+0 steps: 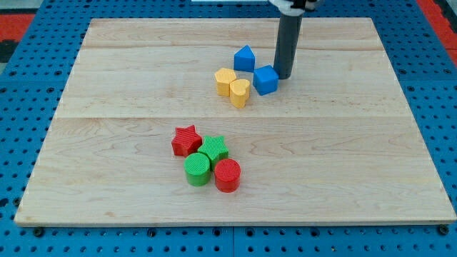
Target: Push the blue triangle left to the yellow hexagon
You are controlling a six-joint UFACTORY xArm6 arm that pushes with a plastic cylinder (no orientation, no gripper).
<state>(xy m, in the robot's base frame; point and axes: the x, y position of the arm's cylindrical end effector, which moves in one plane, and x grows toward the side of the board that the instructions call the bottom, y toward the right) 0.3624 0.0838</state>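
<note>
The blue triangle (244, 58) stands on the wooden board (128, 86), just above and to the right of the yellow hexagon (225, 81), with a small gap between them. My tip (283, 76) rests on the board against the right side of a blue cube (265, 80). It is to the right of the blue triangle and a little below it. A yellow heart (240, 92) touches the hexagon's lower right, and the blue cube sits close to the heart's right.
A cluster lies lower on the board: a red star (186, 140), a green star (214, 148), a green cylinder (198, 170) and a red cylinder (228, 175), all touching or nearly so. A blue pegboard (28, 86) surrounds the board.
</note>
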